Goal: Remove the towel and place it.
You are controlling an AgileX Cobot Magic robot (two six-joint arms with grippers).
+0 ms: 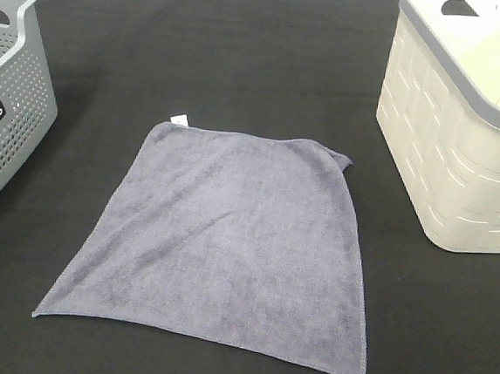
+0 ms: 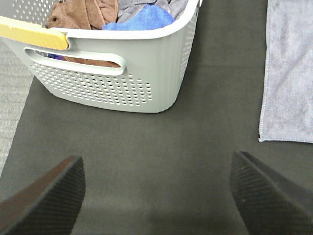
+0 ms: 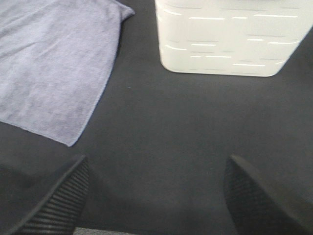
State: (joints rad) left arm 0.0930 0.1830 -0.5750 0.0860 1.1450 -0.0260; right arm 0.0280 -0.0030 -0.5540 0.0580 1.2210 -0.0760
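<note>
— What's closest to us?

— The left gripper and right gripper, each hovering high over bare black table covering. Both have their fingers spread wide, with nothing between them, only dark cloth below.

— And the towel?

— The towel lies flat in the middle of the table, grey-lavender, roughly square, hem stitched all round. Its near edge runs close to the front of the table; the far right corner is folded over a little, and a small white tag sticks out at the far left corner. Neither gripper touches it.

— Anything crowding it?

— Not really. The grey basket stands to the left, well apart from the towel, with open table between them. The cream bin stands to the right and further back, near the towel's far right corner but not touching.

— What's in them?

— The grey basket, perforated with a cut-out handle, holds bunched cloths: a brown cloth, a blue cloth, something grey behind. A yellow strip lies along its rim. The cream bin has a grey rim; what I can see of its inside looks bare, though much of it is out of view.
</note>
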